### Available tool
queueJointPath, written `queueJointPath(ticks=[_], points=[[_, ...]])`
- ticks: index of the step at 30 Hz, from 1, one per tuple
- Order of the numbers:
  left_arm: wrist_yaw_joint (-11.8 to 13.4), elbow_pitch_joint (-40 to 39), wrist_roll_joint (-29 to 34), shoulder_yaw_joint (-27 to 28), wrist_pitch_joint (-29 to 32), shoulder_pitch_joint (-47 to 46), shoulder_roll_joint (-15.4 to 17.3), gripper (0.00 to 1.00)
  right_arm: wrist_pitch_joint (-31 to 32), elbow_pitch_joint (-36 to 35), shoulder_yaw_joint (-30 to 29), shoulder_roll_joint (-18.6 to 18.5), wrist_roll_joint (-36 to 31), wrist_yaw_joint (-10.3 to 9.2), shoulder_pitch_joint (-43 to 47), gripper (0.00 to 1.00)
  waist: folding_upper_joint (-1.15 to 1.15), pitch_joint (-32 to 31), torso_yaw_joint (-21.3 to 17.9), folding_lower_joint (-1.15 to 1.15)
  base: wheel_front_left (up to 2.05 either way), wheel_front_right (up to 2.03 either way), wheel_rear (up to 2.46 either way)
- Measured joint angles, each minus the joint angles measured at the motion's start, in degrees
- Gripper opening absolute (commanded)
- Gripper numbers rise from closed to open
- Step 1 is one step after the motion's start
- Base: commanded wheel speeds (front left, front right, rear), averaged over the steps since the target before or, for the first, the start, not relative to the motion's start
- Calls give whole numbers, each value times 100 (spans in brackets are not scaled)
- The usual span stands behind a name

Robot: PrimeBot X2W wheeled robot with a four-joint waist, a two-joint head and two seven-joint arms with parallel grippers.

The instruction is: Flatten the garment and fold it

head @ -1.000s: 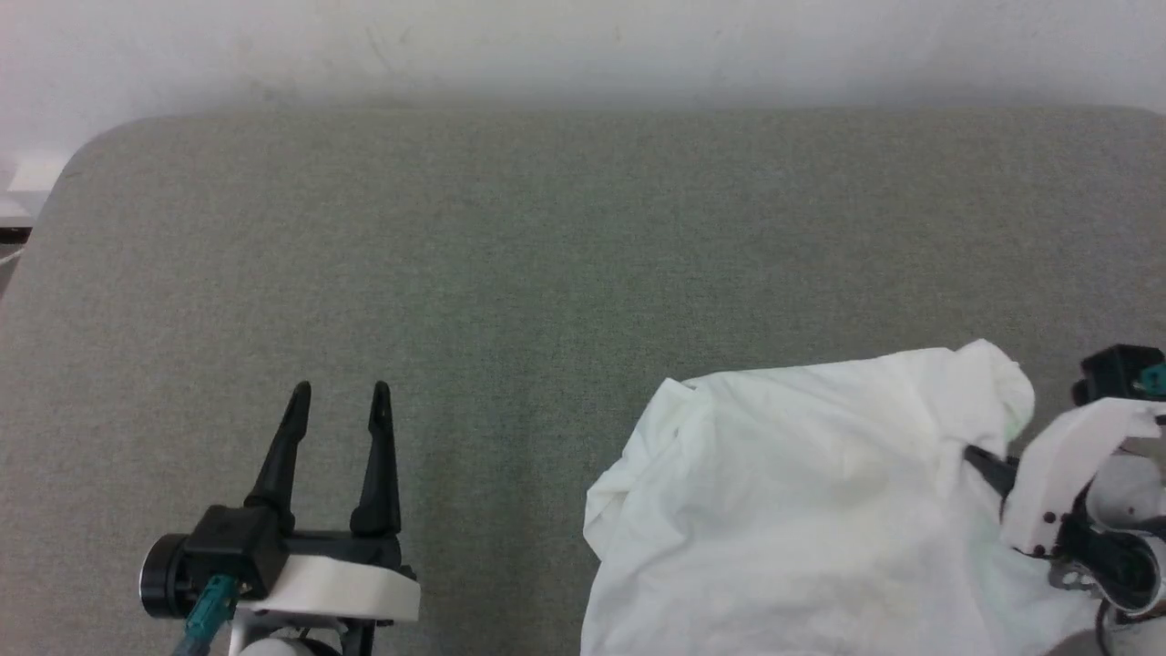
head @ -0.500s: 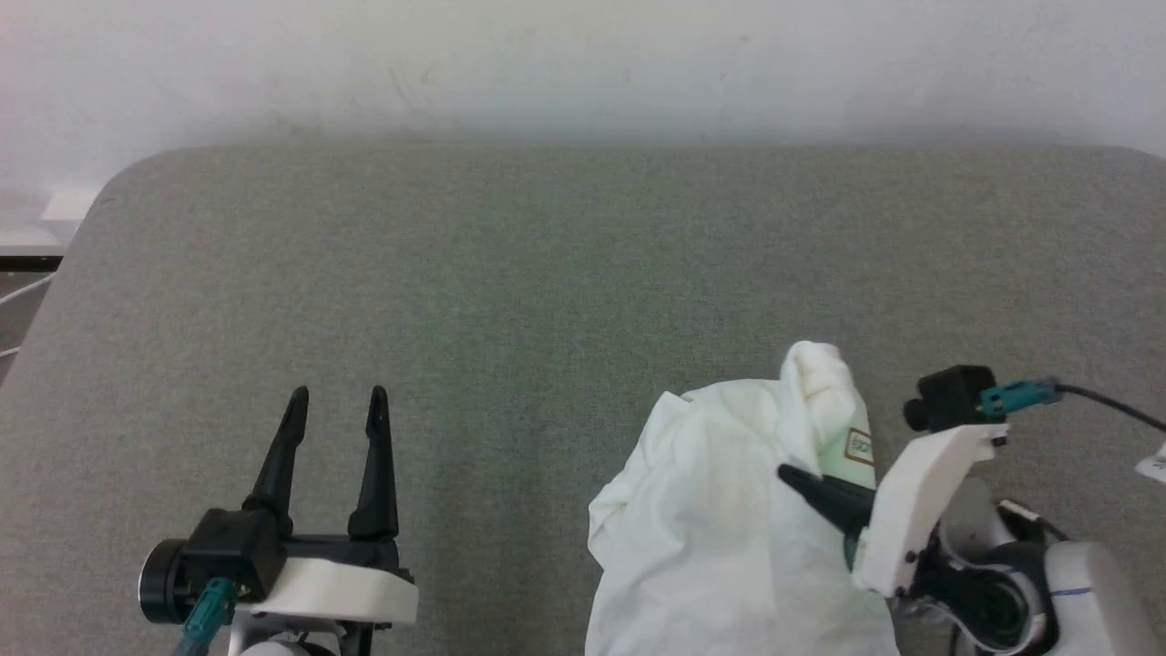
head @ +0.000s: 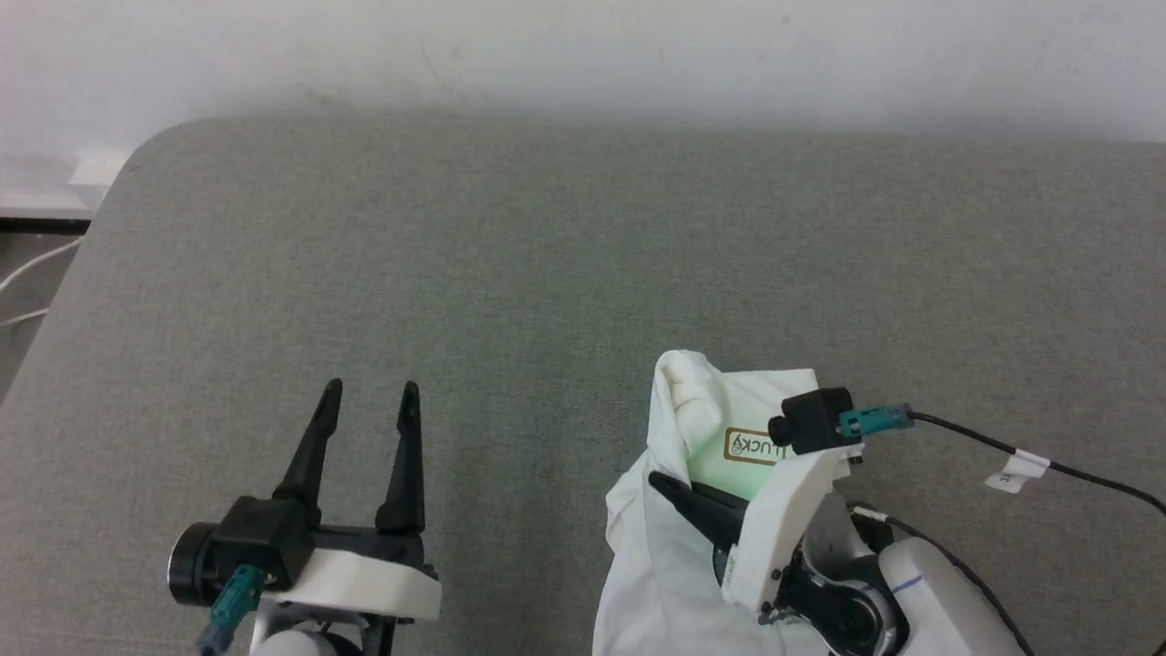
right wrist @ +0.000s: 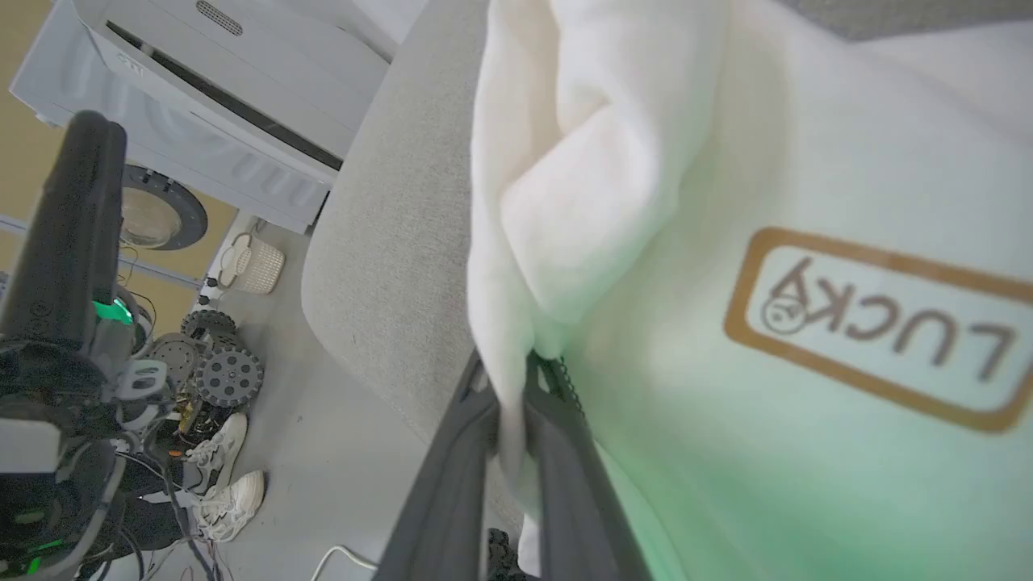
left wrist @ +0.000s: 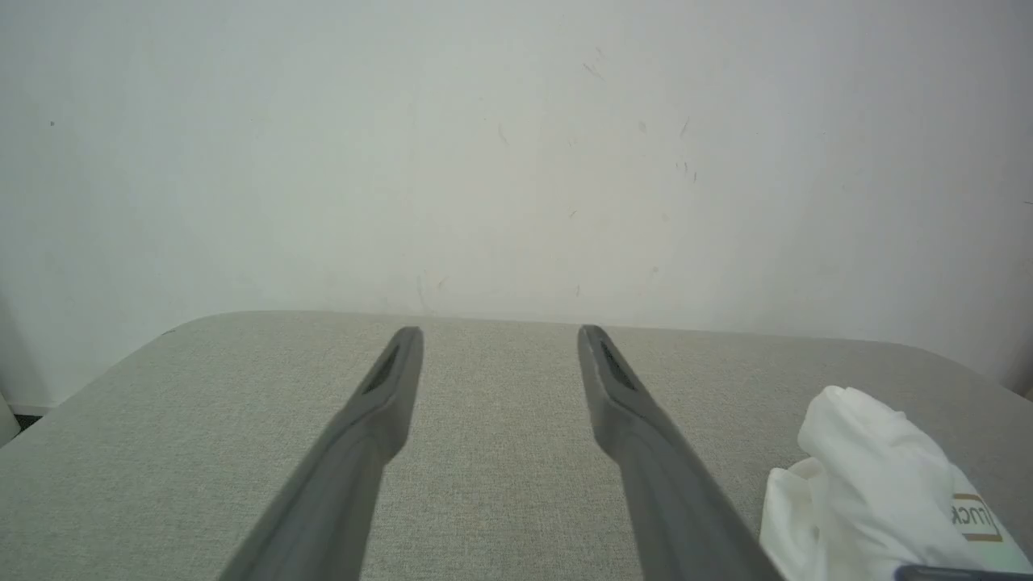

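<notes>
The right gripper (head: 658, 480) pinched a fold of the white thin-fabric T-shirt (head: 660, 565), which lay at the near right of the grey fabric-covered table (head: 547, 255). Over the past second it had drawn that fold leftward, bunching the shirt narrower and baring its brown-bordered "LUCKY" label (head: 754, 445). The left gripper (head: 369, 392) stayed spread above bare table.
</notes>
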Motion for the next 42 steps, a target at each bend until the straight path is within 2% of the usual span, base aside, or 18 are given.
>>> queueJointPath(ticks=[2,3,4,5,9,13,17,20,26,29,37,42], points=[[0,11,-10,-53,0,-26,-2,100,-308,324,8,10,-212,0,-130,0,0,43,44,0,0,0,0],[0,23,-24,-73,0,-32,-2,100,-442,479,-2,4,-297,0,-191,16,0,62,64,0,0,0,0],[1,35,-44,-89,0,-36,-4,100,-575,606,0,2,-324,0,-240,49,0,83,79,0,0,0,0],[2,43,-49,-108,0,-38,-4,100,-688,717,26,-1,-327,0,-282,100,0,103,95,0,0,0,0],[5,88,-49,-136,0,-40,-7,100,-1091,969,250,1,-286,0,-403,100,0,141,134,1,0,0,0],[48,118,-49,-119,0,-40,-9,100,-1539,873,486,-2,-378,0,-515,100,0,91,117,1,0,0,0],[48,134,-41,-73,0,-34,-10,100,-1903,570,590,7,-889,0,-570,100,0,-9,64,0,0,0,0],[51,136,-40,-54,0,-17,-10,100,-2234,283,515,-70,-1549,0,-566,100,0,-79,4,0,0,0,0],[126,119,-43,27,0,14,-12,100,-3326,-497,-397,-236,-2996,0,-247,100,0,-149,-155,0,0,0,0],[204,118,-58,97,0,19,-12,100,-3732,-794,-932,-240,-3349,0,146,100,0,-170,-229,0,0,0,0],[249,107,-145,419,0,152,-11,100,-4099,-1615,-2139,-236,-3424,0,1162,100,0,-285,-404,0,0,0,0],[197,105,-86,659,0,284,30,100,-4106,-1925,-2530,-185,-3414,0,1825,100,0,-352,-498,0,0,0,0]])
